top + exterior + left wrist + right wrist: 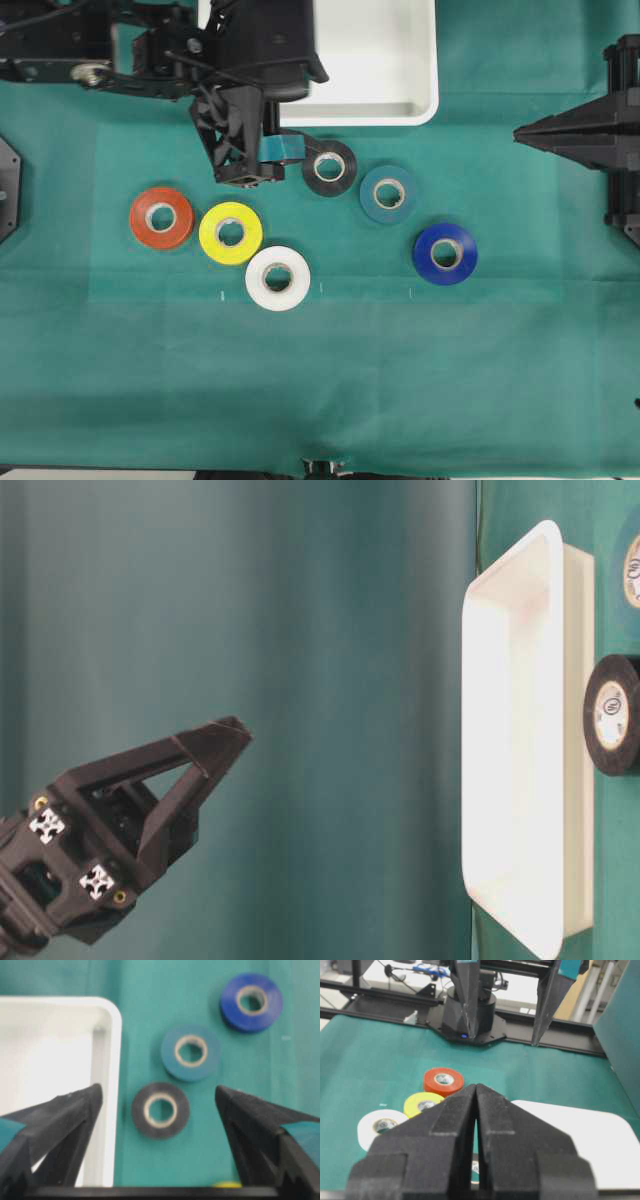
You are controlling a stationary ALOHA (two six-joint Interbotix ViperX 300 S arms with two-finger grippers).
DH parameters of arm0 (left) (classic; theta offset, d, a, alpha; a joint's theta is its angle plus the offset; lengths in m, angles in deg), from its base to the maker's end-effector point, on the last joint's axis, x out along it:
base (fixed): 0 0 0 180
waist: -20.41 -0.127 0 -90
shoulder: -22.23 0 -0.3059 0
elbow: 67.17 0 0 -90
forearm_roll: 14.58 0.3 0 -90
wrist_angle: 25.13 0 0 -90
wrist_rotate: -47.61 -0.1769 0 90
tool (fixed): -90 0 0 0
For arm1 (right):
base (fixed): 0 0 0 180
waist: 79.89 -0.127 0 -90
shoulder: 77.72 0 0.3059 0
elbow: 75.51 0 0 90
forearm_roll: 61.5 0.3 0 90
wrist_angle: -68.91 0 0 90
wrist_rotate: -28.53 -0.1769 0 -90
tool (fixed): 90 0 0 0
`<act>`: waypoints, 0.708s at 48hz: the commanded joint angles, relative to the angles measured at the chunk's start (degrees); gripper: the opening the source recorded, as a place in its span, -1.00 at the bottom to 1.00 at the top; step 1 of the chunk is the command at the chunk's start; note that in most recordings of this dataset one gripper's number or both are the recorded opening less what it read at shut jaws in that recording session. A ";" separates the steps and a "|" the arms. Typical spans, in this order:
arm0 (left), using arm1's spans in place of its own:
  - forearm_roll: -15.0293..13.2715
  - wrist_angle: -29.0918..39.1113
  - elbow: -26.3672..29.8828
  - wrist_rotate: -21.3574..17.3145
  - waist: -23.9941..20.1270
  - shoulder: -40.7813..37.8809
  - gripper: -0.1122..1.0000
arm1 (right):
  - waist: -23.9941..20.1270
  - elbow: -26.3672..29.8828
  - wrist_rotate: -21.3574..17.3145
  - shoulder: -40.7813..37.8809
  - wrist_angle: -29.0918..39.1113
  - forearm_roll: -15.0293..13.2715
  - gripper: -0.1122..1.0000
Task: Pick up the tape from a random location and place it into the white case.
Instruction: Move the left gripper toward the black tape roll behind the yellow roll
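In the overhead view the left arm (250,90) covers the white case's (400,70) near-left corner. Beside that case, the tape (612,715) is cut by the table-level picture's edge.

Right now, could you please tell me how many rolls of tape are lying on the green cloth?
6: red roll far left, yellow roll, white roll nearest the front, black roll beside the left gripper, dark teal roll, blue roll far right. The arm may hide more.
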 commanded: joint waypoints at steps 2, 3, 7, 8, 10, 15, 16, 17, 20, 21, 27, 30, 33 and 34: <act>0.09 5.19 3.43 -0.09 0.26 -0.53 0.98 | 0.00 1.58 -0.09 -0.53 -0.18 0.00 -0.80; 0.09 6.06 3.87 -0.09 0.35 -0.70 0.98 | 0.00 1.67 -0.09 -0.53 -0.18 0.00 -0.80; 0.09 9.05 5.45 -0.09 0.44 -1.41 0.98 | 0.00 1.67 -0.18 -0.62 -0.09 0.00 -0.80; 0.09 9.58 5.80 -0.18 0.44 -1.49 0.98 | 0.00 1.58 -0.18 -0.62 -0.18 0.00 -0.80; 0.09 10.46 6.33 -0.35 0.53 -1.76 0.98 | 0.00 1.67 -0.18 -0.70 -0.18 0.00 -0.80; 0.09 12.30 7.73 -1.05 0.88 -2.11 0.98 | 0.00 1.67 -0.18 -0.70 -0.09 0.00 -0.80; 0.09 12.57 7.91 -1.23 0.88 -2.20 0.98 | 0.00 1.67 -0.18 -0.70 -0.18 0.00 -0.80; 0.09 12.83 8.17 -1.32 0.97 -2.20 0.98 | 0.00 1.67 -0.18 -0.79 -0.09 0.00 -0.80; 0.09 13.18 8.70 -1.58 1.14 -2.46 0.98 | 0.00 1.58 -0.18 -0.79 -0.09 0.00 -0.80; 0.09 13.27 8.88 -1.67 1.23 -2.55 0.98 | 0.00 1.58 -0.18 -0.79 -0.18 0.00 -0.80; 0.09 13.18 9.14 -1.67 1.23 -2.72 0.98 | 0.00 1.67 -0.18 -0.79 -0.18 0.00 -0.80; 0.09 13.18 8.96 -1.67 1.23 -2.72 0.98 | 0.00 1.58 -0.18 -0.79 -0.18 0.00 -0.80; 0.09 13.18 8.96 -1.67 1.14 -2.72 0.98 | 0.00 1.67 -0.18 -0.79 -0.18 0.00 -0.80; 0.18 13.18 8.88 -1.67 1.23 -2.72 0.98 | 0.00 1.67 -0.18 -0.79 -0.18 0.00 -0.80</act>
